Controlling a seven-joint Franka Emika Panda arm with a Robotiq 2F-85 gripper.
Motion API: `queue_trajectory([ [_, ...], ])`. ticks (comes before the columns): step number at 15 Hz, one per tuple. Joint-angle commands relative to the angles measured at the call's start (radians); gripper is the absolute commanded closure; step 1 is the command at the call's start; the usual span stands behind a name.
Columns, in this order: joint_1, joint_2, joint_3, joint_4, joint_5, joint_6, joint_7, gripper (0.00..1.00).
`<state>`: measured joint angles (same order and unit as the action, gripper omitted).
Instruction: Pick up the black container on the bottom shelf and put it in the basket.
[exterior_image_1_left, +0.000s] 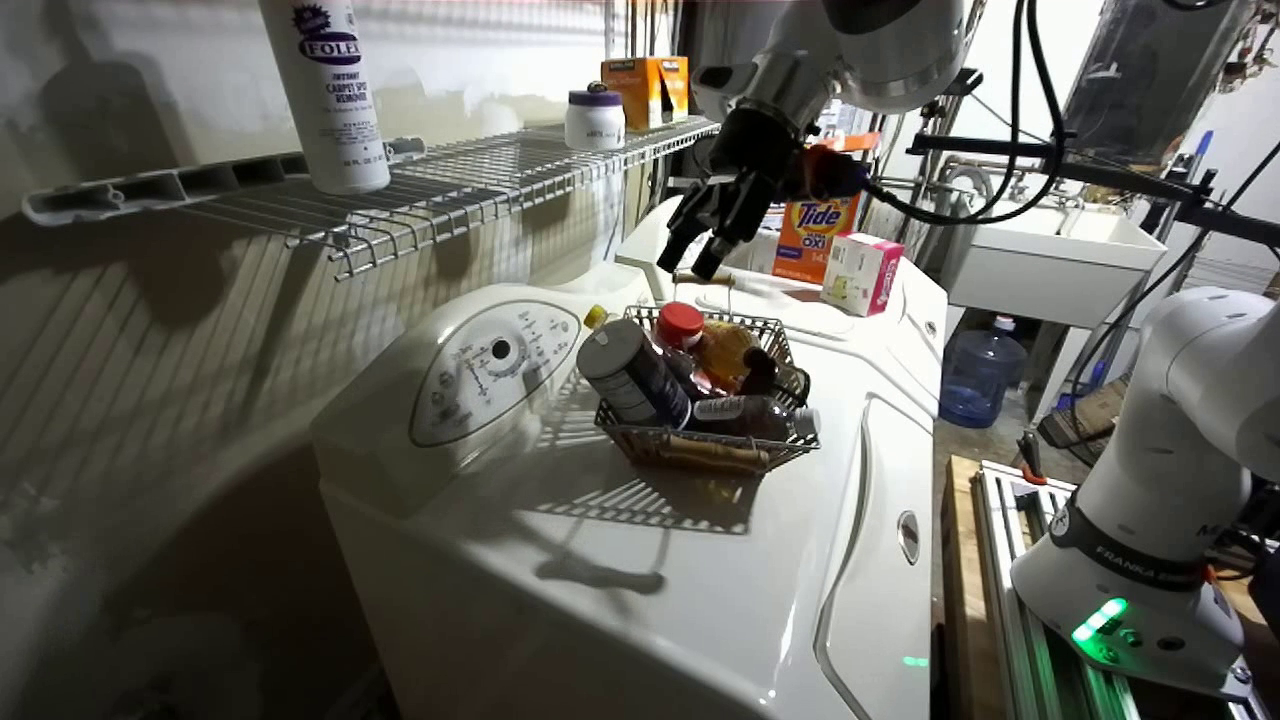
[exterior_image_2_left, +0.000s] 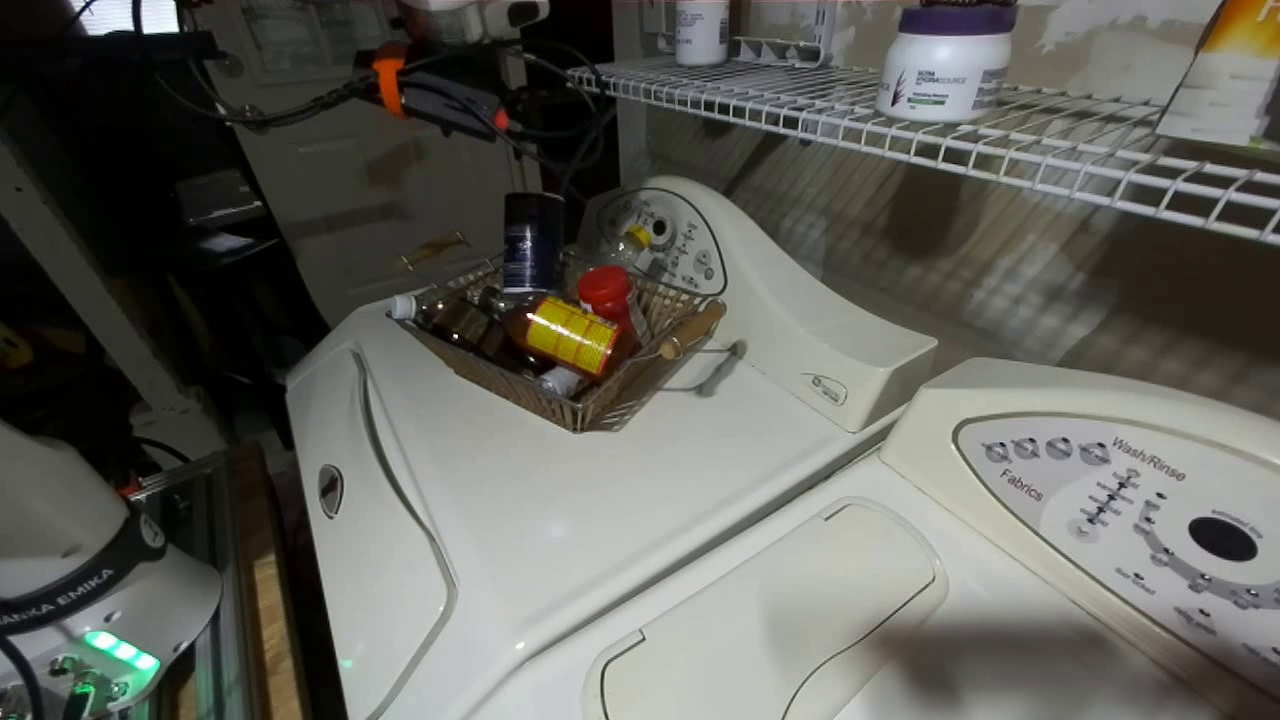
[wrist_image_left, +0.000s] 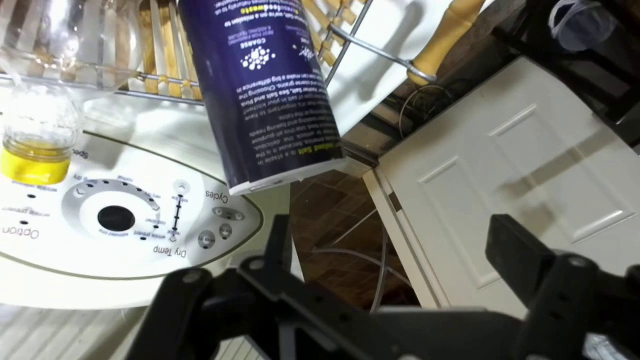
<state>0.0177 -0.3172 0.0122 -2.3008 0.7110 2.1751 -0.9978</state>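
Observation:
The black container (exterior_image_1_left: 632, 378), a dark canister with a pale end rim, stands tilted in a corner of the basket (exterior_image_1_left: 642, 448), among bottles. In an exterior view the canister (exterior_image_2_left: 533, 245) rises above the rim of the basket (exterior_image_2_left: 490, 378). My gripper (exterior_image_1_left: 688, 262) is open and empty, above the basket and apart from the canister. In the wrist view the fingers of my gripper (wrist_image_left: 392, 245) are wide apart with nothing between them; the canister (wrist_image_left: 270, 100) lies beyond them at the top. The white wire shelf (exterior_image_1_left: 500, 185) runs along the wall; it also shows in an exterior view (exterior_image_2_left: 1000, 150).
A white spray bottle (exterior_image_1_left: 335, 110), a white jar (exterior_image_1_left: 595, 122) and an orange box (exterior_image_1_left: 670, 88) stand on the shelf. A Tide box (exterior_image_1_left: 808, 238) and a pink-white box (exterior_image_1_left: 860, 274) stand behind the basket. The basket sits on a white dryer (exterior_image_2_left: 560, 500) beside its raised control panel (exterior_image_2_left: 800, 330).

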Motion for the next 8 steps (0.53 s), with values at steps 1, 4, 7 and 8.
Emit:
queue_trajectory([
  [1, 0.015, -0.036, 0.004, 0.006, -0.121, -0.038, 0.162, 0.0],
  [4, 0.048, -0.022, -0.028, 0.002, -0.123, -0.009, 0.137, 0.0],
  [7, 0.05, -0.023, -0.029, 0.002, -0.139, -0.009, 0.149, 0.0],
  [8, 0.05, -0.023, -0.029, 0.002, -0.14, -0.009, 0.149, 0.0],
])
